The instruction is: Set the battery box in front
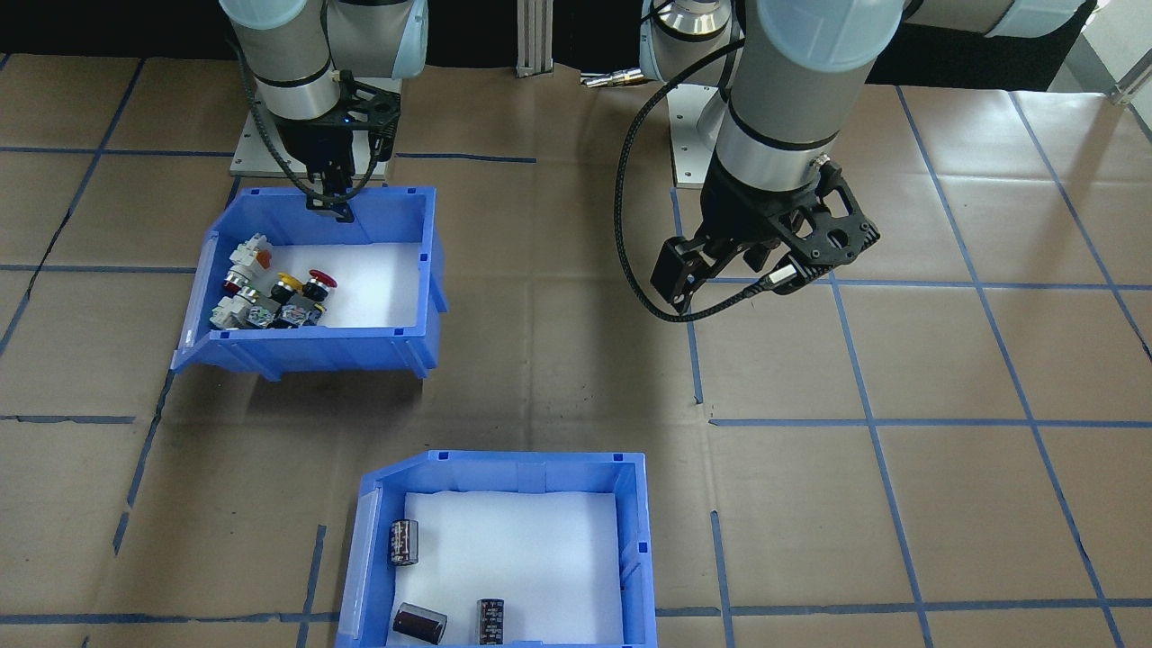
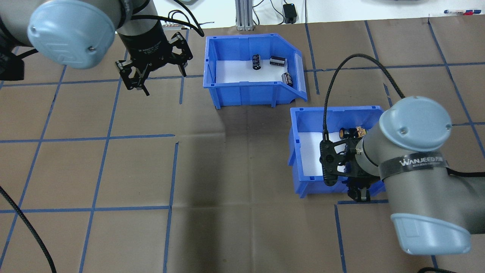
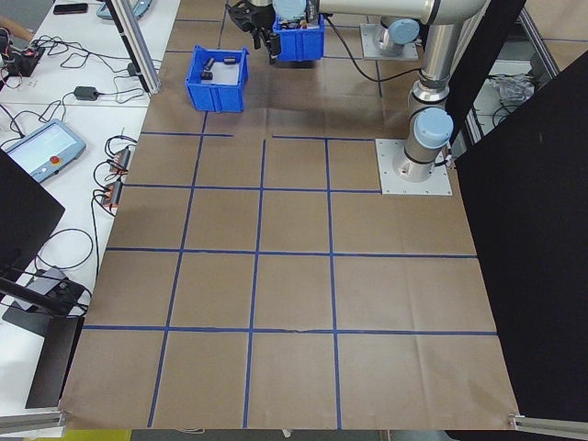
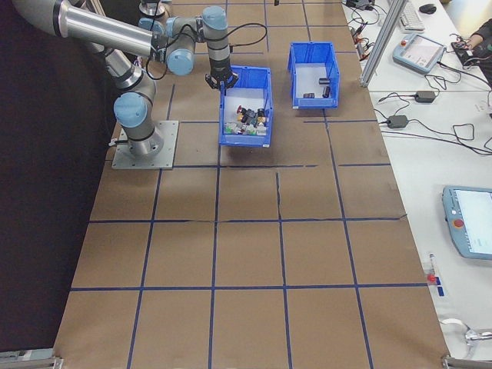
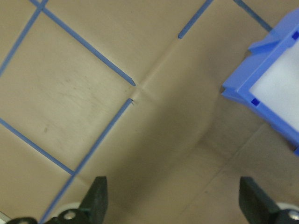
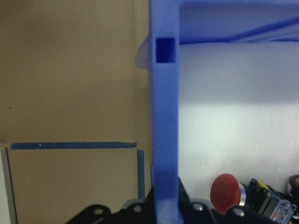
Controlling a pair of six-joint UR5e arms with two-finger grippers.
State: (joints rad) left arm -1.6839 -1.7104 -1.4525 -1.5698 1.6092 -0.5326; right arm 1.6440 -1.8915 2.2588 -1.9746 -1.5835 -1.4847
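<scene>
The battery box (image 1: pixel 517 470) is a blue bin with a white liner and three dark cells. It stands at the near edge of the front-facing view and at the far centre of the overhead view (image 2: pixel 246 90). My left gripper (image 2: pixel 155 77) hangs open and holds nothing, above bare table to the left of that box; a corner of the box (image 5: pixel 261 93) shows in the left wrist view. My right gripper (image 1: pixel 333 205) is shut on the rear wall of the other blue bin (image 1: pixel 396 346), the one with coloured push-button switches (image 1: pixel 274 292). That wall (image 6: pixel 164 140) sits between its fingers.
Brown paper with blue tape lines (image 2: pixel 106 137) covers the table. Both arm bases (image 1: pixel 270 162) stand on grey plates at the robot's side. A shadow lies on the paper under the switch bin (image 4: pixel 246 127). Benches with cables and pendants (image 4: pixel 419 50) border the far side.
</scene>
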